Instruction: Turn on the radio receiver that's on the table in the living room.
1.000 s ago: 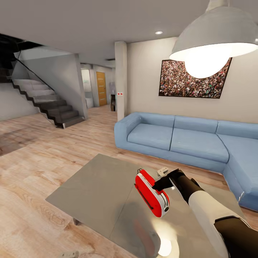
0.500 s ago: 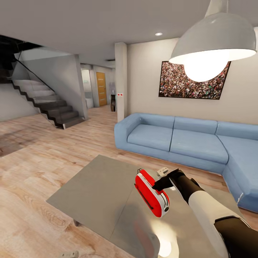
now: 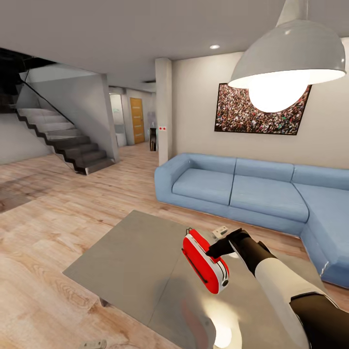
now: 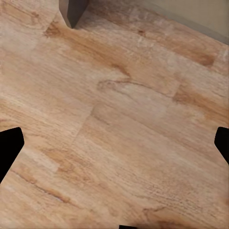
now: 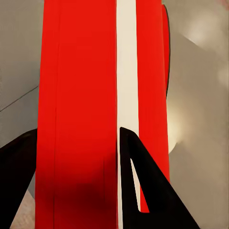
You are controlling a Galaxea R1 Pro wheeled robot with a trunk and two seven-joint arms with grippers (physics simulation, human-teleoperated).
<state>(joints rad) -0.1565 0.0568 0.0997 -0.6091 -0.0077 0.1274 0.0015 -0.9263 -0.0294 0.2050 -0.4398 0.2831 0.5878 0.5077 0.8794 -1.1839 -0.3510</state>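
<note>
The red radio receiver (image 3: 206,264) with white sides is held up above the grey low table (image 3: 126,261) in the living room, near the table's right part. My right gripper (image 3: 218,249) reaches in from the right and grips the radio between its fingers. In the right wrist view the red-and-white radio (image 5: 81,95) sits very close. My right gripper (image 5: 76,131) has its dark fingers apart, one lying over the white stripe. My left gripper (image 4: 119,138) is open over bare wood floor (image 4: 114,95), with nothing between its fingertips (image 4: 9,148).
A small white part of my right wrist shows just behind the radio. The blue sectional sofa (image 3: 242,189) runs behind and to the right of the table. A white pendant lamp (image 3: 286,63) hangs at upper right. Stairs (image 3: 63,140) rise at far left across open floor.
</note>
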